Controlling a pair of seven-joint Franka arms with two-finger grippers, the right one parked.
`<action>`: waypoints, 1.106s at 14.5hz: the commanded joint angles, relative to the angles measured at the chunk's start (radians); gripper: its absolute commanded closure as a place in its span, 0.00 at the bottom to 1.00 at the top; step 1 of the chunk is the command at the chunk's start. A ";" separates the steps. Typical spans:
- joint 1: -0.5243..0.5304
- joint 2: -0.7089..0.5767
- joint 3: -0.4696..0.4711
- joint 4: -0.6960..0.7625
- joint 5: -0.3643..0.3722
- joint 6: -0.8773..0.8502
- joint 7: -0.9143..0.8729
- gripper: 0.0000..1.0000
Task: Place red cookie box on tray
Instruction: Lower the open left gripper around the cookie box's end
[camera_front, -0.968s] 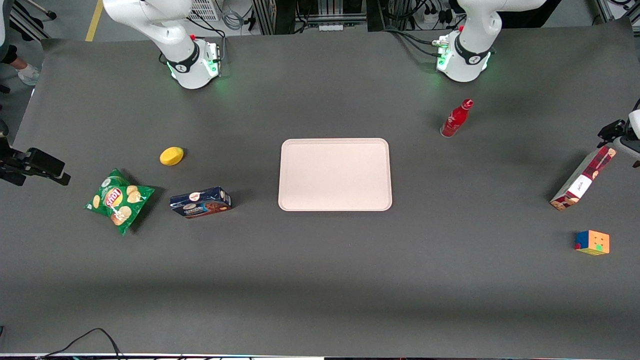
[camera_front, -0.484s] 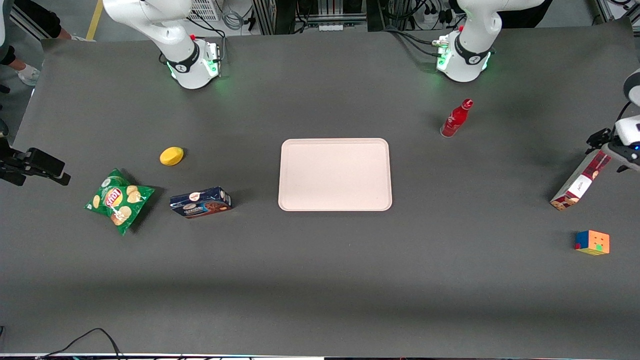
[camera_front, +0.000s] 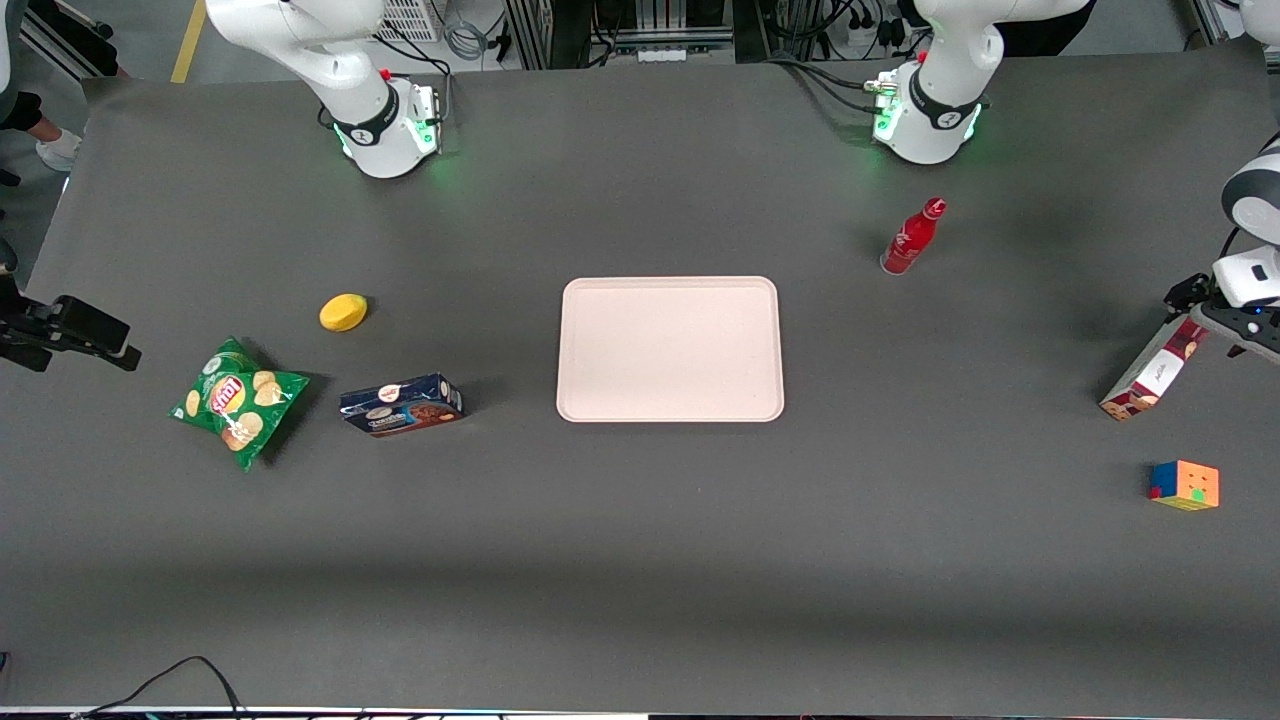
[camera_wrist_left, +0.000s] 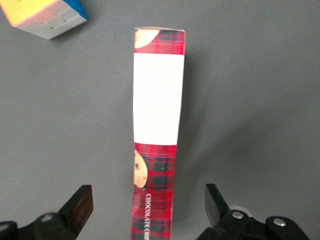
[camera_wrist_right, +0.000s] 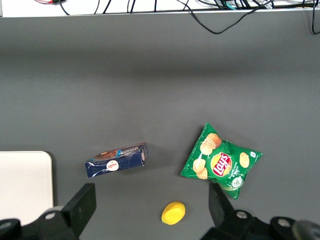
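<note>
Front view shows a big dark table. The tray sits flat in the middle of it, and nothing lies in it. It is pale pink with round corners and a low rim.

The red cookie box is well apart from the tray, toward the working arm's end of the table. It stands on its long thin edge on the table. The gripper is right above the end of the box that is farther from the front camera.

In the left wrist view, the red cookie box shows its thin top edge, red plaid with a white band. The two black fingers are spread wide apart, one on each side of the box. They do not touch it. A corner of the color cube shows on the table near the box's other end.

The color cube is nearer to the front camera than the box. A red bottle stands up between the tray and the working arm's base.

Toward the parked arm's end of the table are a blue cookie box, a green chip bag and a yellow lemon. They all lie on the table, apart from each other and outside the tray.
</note>
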 joint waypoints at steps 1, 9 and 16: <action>0.006 0.028 -0.002 -0.028 -0.094 0.022 0.109 0.00; 0.011 0.094 -0.002 -0.021 -0.147 0.077 0.156 0.00; 0.008 0.133 -0.010 -0.018 -0.231 0.101 0.185 0.39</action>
